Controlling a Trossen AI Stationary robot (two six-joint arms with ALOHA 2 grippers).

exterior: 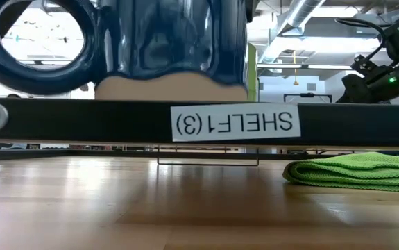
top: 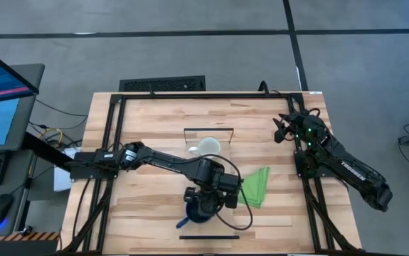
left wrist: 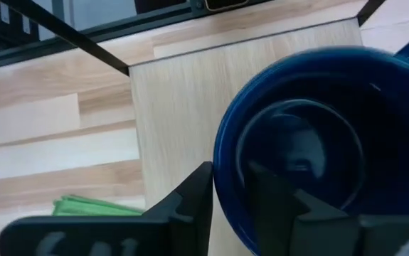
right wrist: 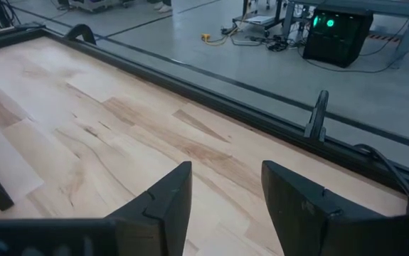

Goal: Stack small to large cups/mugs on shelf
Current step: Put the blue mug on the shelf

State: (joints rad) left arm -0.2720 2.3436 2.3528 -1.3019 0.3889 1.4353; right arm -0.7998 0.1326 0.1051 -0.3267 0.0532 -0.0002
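Note:
The dark blue mug (top: 195, 210) stands upright at the near middle, its tan base (exterior: 171, 87) at the top of the shelf's black front bar (exterior: 81, 121); whether it rests there I cannot tell. My left gripper (top: 204, 201) is shut on its rim. The pale shelf plank (left wrist: 183, 107) lies under the mug. The white mug (top: 208, 147) stands upright at the table's middle, inside a thin black frame (top: 209, 129). The light green mug is not in view. My right gripper (right wrist: 225, 192) is open and empty at the far right (top: 282, 131). My left gripper holds the blue mug by its rim (left wrist: 227, 153), one finger (left wrist: 275, 199) inside the mug and one finger (left wrist: 190, 206) outside the wall. The fingers come from above, pointing down. The mug is upright, its handle (exterior: 43, 42) free to the side.
A folded green cloth (top: 255, 186) lies on the table right of the blue mug and shows in the low view (exterior: 359, 170). Black frame rails (top: 112, 163) run along the table's edges. A monitor, keyboard and mouse stand off the table's left.

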